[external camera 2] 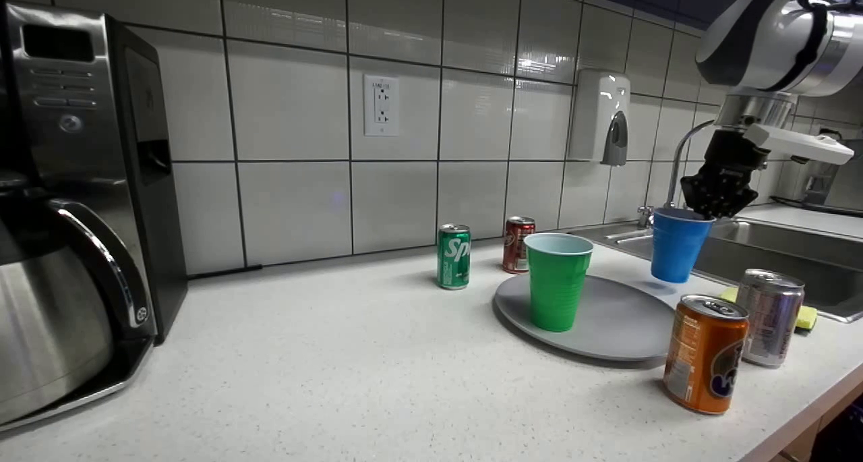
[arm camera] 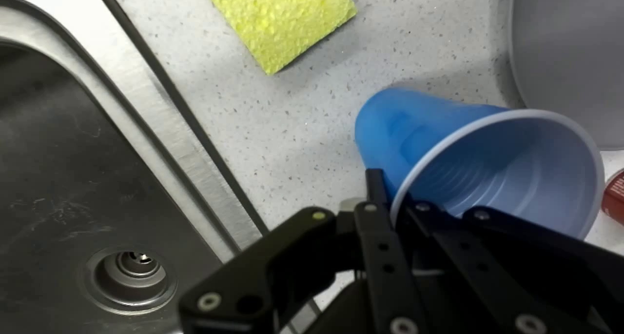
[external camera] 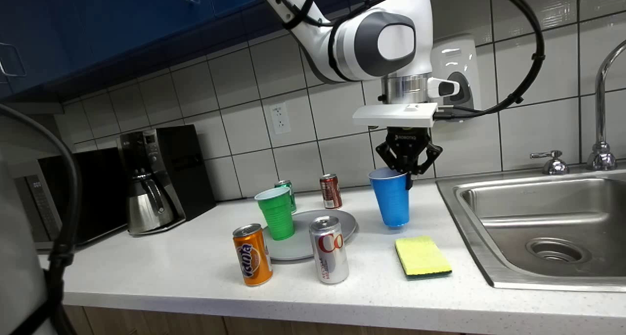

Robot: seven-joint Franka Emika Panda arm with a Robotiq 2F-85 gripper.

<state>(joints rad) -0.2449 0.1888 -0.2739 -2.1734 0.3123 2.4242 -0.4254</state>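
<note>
Grasping the blue cup point(external camera: 392, 203) at its rim, the gripper point(external camera: 407, 177) is pointing straight down. In the wrist view, its fingers point(arm camera: 374, 183) are pinching the cup's side: one is pressing along the outside, the other is reaching into the mouth, and the rim is passing between them. In an exterior view, the cup's body is sitting mostly below and left of the fingertips, roughly upright; whether its base is touching the counter point(external camera: 146, 271) is hard to tell.

Just to the near right, the sponge point(external camera: 422, 255) is lying flat, with the sink point(external camera: 474, 237) opening farther right. To the left, the green cup point(external camera: 277, 215) is standing on the plate point(external camera: 301, 244). The silver can point(external camera: 330, 252) and orange can point(external camera: 252, 256) are standing on the near side; the red can point(external camera: 331, 192) and green can point(external camera 2: 454, 256) are standing far, by the wall point(external camera: 244, 124).
</note>
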